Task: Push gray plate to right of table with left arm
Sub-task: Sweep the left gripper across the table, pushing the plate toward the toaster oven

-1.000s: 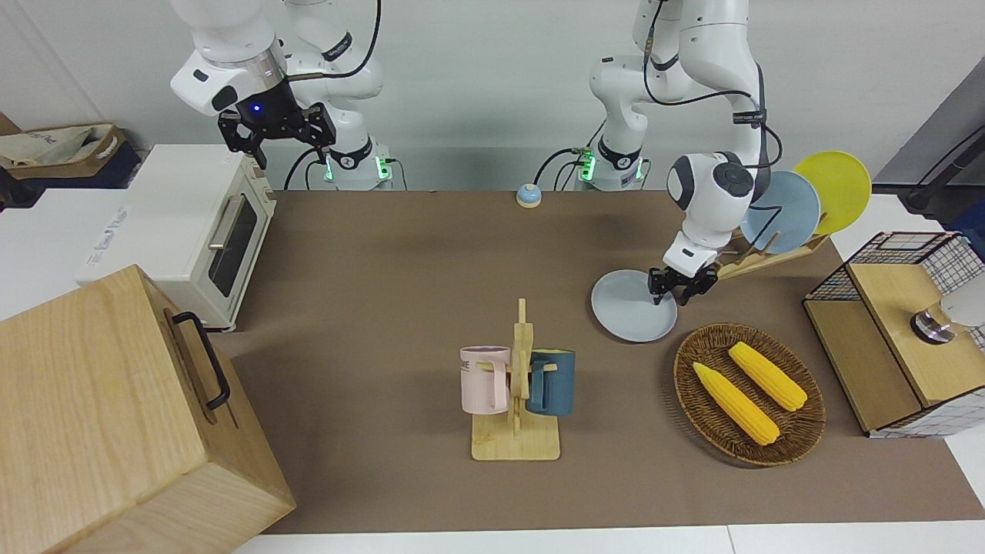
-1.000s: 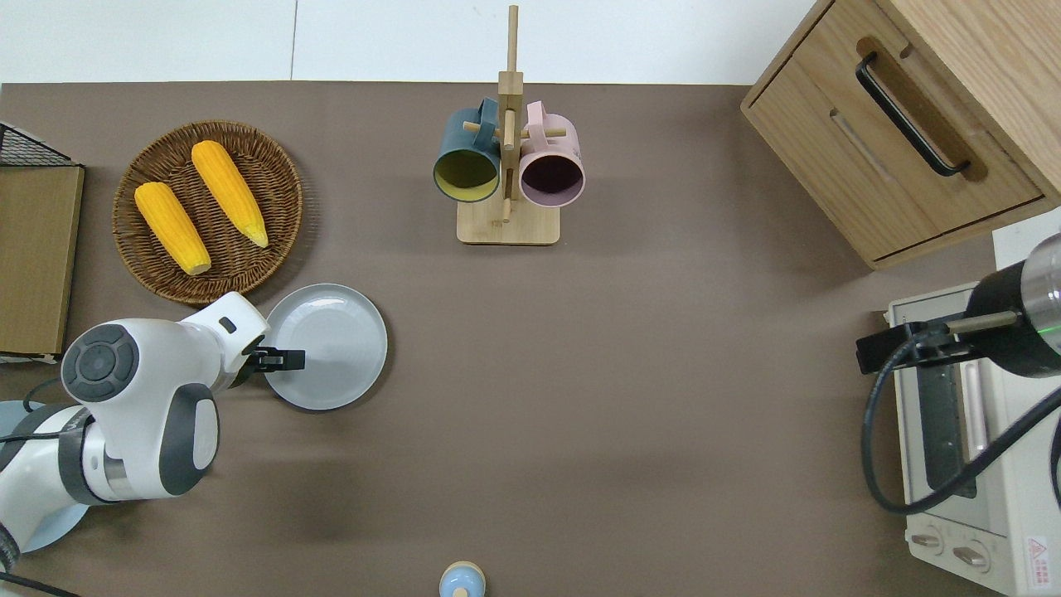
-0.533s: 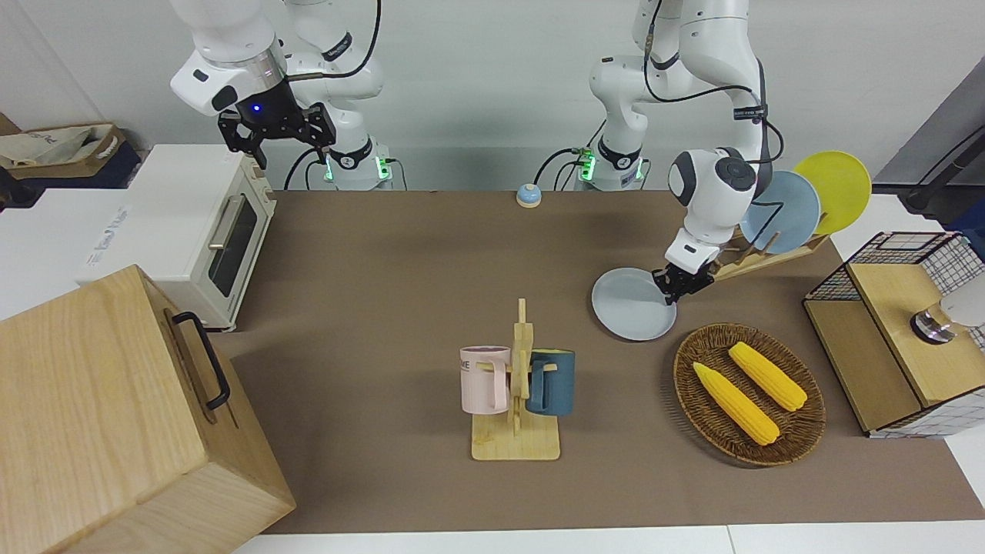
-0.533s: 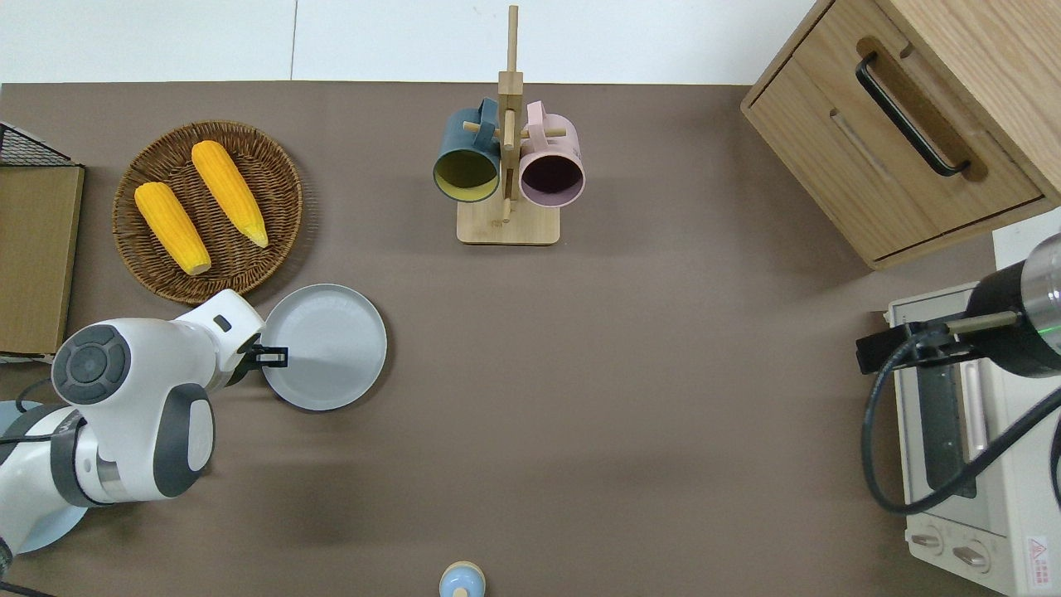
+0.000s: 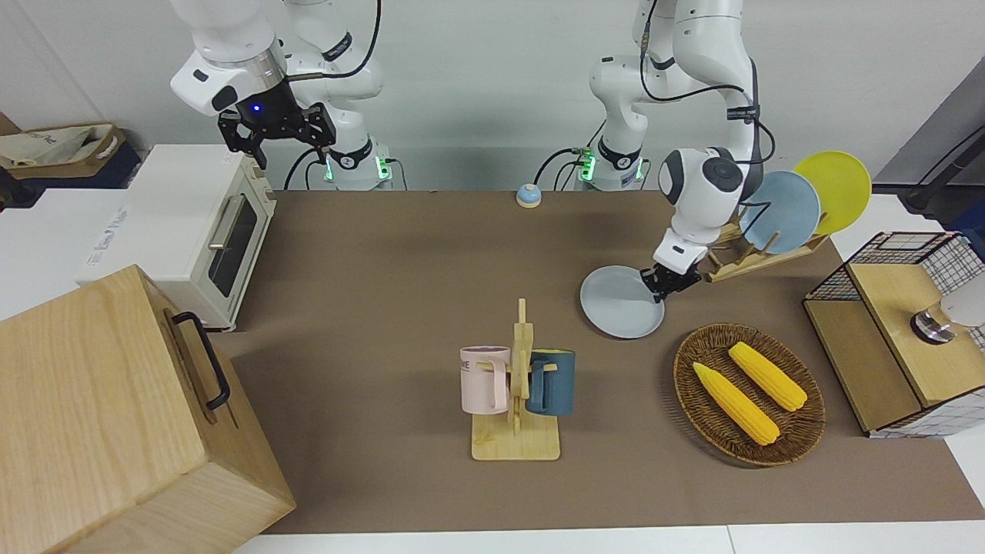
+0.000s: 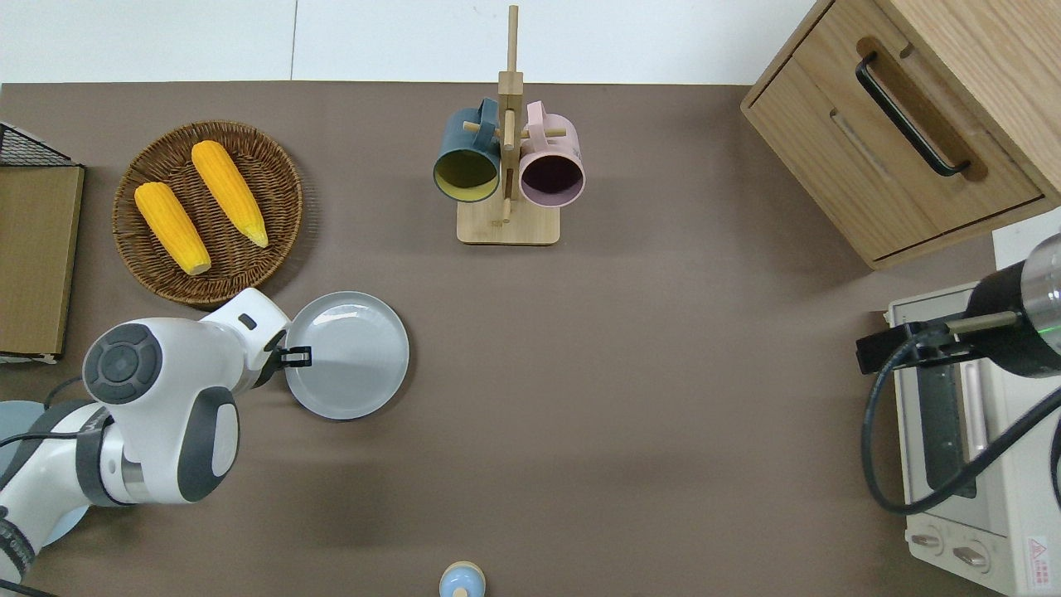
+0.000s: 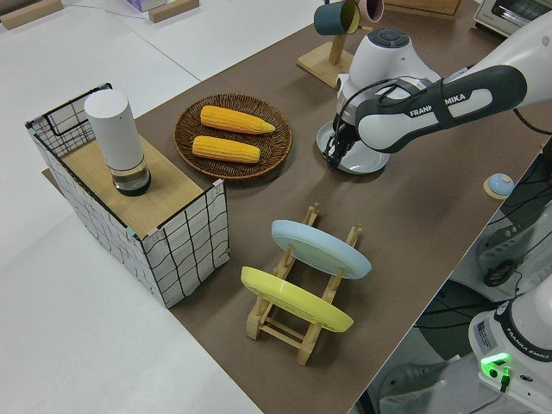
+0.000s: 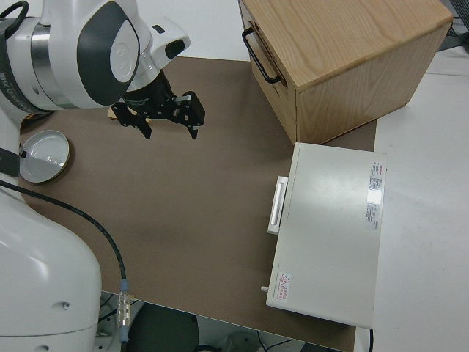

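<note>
The left gripper [image 6: 297, 356] sits low at the rim of the gray plate [image 6: 352, 355], on the edge facing the left arm's end of the table [image 6: 630, 398]. Its fingertips touch or nearly touch that rim; the fingers are closed. The gray plate lies flat on the table, nearer to the robots than the wicker basket [image 6: 286, 199] holding two corn cobs [image 6: 171, 227], and toward the left arm's end from the mug stand [image 6: 507, 222]. The left arm [image 7: 448, 102] carries the lettering "FRANKA EMIKA" on its dark link. The pink mug [image 5: 483, 378] shows partial lettering, "ME". The right arm is parked, its gripper [image 8: 165, 115] spread wide.
</note>
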